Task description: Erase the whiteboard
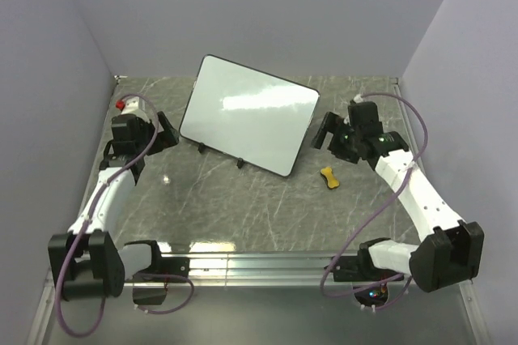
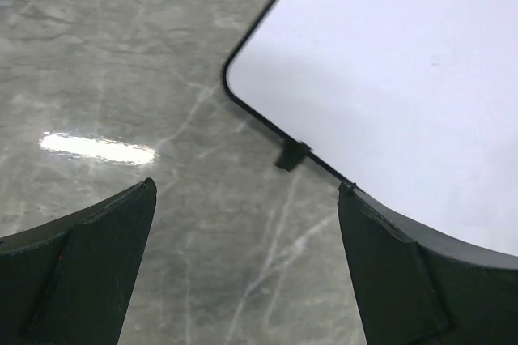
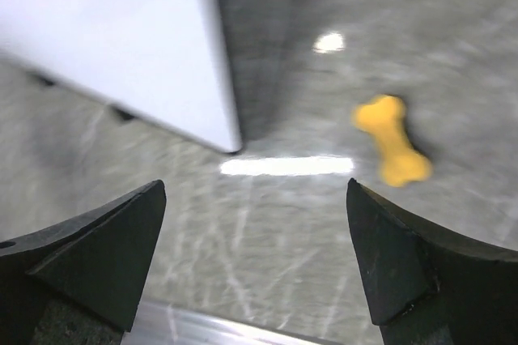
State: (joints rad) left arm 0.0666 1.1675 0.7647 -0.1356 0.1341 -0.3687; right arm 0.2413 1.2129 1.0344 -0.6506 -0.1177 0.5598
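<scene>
You've got the whiteboard (image 1: 247,114) lying face up: white surface, no marks visible, only light glare, thin black frame, rounded corners. It's skewed, not square to you. Two small black feet (image 1: 201,147) stick out of its near long edge. Against the yellow eraser (image 1: 329,176), the board sits left and farther back, with its near right corner close but not touching.

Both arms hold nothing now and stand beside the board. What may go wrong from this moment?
1. The yellow eraser lies small and flat on the table; the open jaws of the right arm may push it away instead of gripping it.
2. Nothing holds the whiteboard, so wiping may slide it.
3. The jaws of the left arm stand close to the board's corner and could knock it.
</scene>
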